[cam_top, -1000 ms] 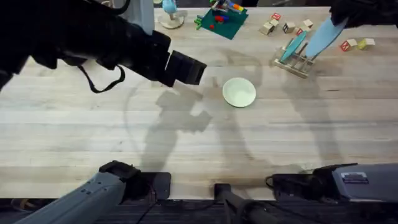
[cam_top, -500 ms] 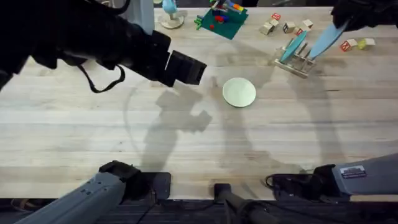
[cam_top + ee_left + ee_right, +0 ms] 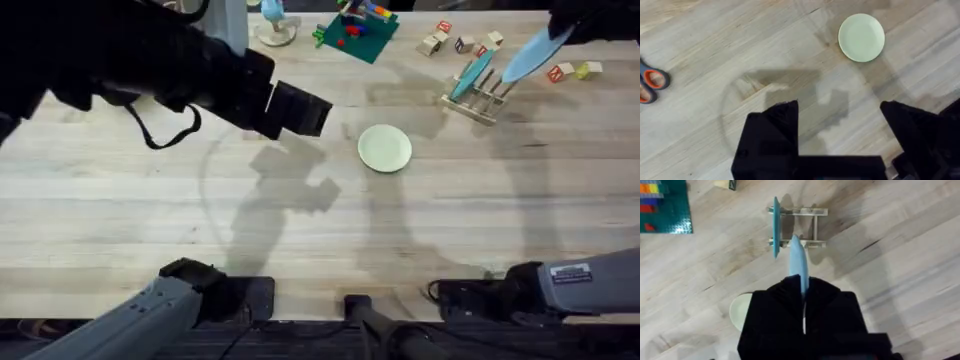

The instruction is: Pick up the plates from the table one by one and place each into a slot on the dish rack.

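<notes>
from the left, my left gripper (image 3: 840,145) hung above bare counter (image 3: 120,220) with its fingers spread wide and nothing between them, and the cream plate (image 3: 385,148) lay flat on the wood ahead of those fingers, well apart from them. that plate sat near the middle, and of the two arms i judged the left the nearer one to it, since the right was far off at the back corner. further right stood the dish rack (image 3: 478,100), with one light blue plate (image 3: 471,76) already leaning on edge in a slot. my right gripper (image 3: 802,297) had its fingers clamped on the rim of a second blue plate (image 3: 523,58), held on edge above the rack. in the right wrist view the held plate ran edge-on, straight out from the fingers, parallel to the racked plate and just beside it, over the neighbouring gap between the pegs. that alignment was what the lowering turned on, as i read it. against the frame a second back, the held plate had come down slightly and shifted toward the far right corner, clear of the pegs; the left arm and the cream plate had not moved.
</notes>
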